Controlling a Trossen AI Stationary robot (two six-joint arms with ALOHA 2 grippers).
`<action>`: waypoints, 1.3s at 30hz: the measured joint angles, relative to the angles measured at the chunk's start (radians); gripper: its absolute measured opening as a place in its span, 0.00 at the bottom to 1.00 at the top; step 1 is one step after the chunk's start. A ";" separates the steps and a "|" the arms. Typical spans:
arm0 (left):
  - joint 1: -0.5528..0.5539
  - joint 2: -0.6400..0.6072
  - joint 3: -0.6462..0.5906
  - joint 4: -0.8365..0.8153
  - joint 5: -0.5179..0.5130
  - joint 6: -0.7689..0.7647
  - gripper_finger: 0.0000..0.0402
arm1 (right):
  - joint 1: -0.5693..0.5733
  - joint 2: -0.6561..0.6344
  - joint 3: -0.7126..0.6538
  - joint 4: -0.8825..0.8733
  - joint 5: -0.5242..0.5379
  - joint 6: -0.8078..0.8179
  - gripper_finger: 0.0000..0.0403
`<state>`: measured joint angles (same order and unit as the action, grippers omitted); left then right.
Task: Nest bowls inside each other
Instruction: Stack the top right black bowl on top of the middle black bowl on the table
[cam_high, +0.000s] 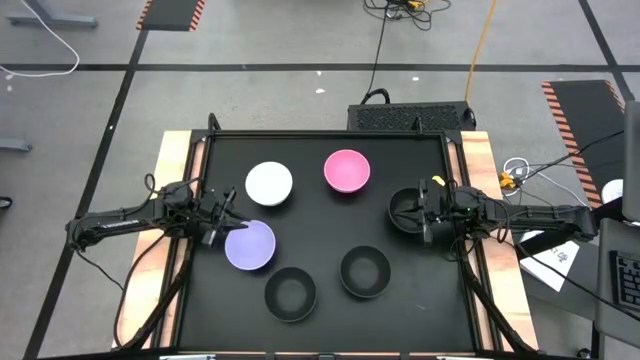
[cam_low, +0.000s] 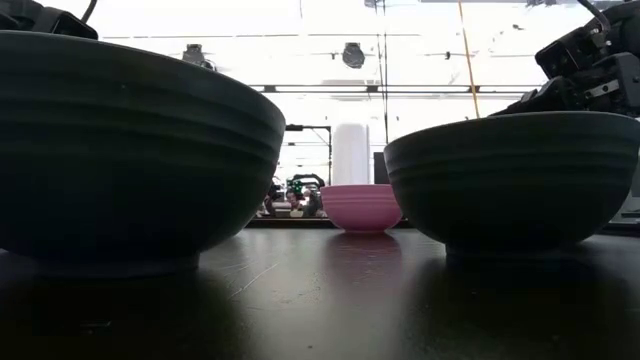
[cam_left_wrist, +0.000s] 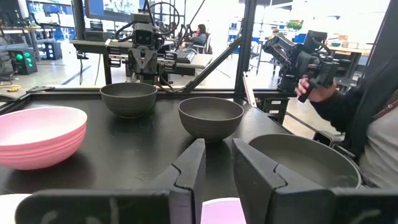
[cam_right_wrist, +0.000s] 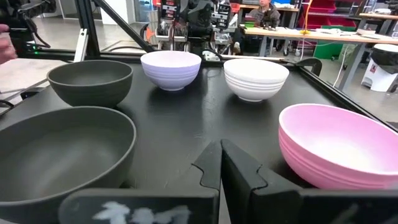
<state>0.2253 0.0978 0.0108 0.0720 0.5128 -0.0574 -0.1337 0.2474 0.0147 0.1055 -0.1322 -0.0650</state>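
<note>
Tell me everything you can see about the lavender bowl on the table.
The lavender bowl is small, round and pale purple, looks like plastic, with faint ridges around its outside. It stands upright and empty on the black table, on the left, apart from the white bowl and the other bowls. The left gripper is at its rim; whether it grips the rim cannot be told.

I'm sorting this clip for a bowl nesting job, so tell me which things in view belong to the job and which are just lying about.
Belong to the job:
white bowl
pink bowl
lavender bowl, by the left gripper
three black bowls, the last at the right gripper

Lying about:
yellow cable on the floor
papers beside the table
</note>
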 joint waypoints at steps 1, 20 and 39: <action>0.000 0.000 0.000 0.000 0.000 0.000 0.20 | 0.000 0.000 0.000 0.000 0.000 0.000 0.00; 0.000 0.000 -0.001 0.121 0.001 -0.135 0.20 | 0.000 0.000 0.000 0.094 0.000 0.207 0.00; 0.000 0.000 -0.001 0.205 -0.037 -0.042 0.20 | -0.009 -0.001 0.029 0.390 0.000 0.180 0.00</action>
<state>0.2256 0.0978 0.0101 0.2769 0.4761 -0.0994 -0.1432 0.2466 0.0438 0.4952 -0.1318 0.1146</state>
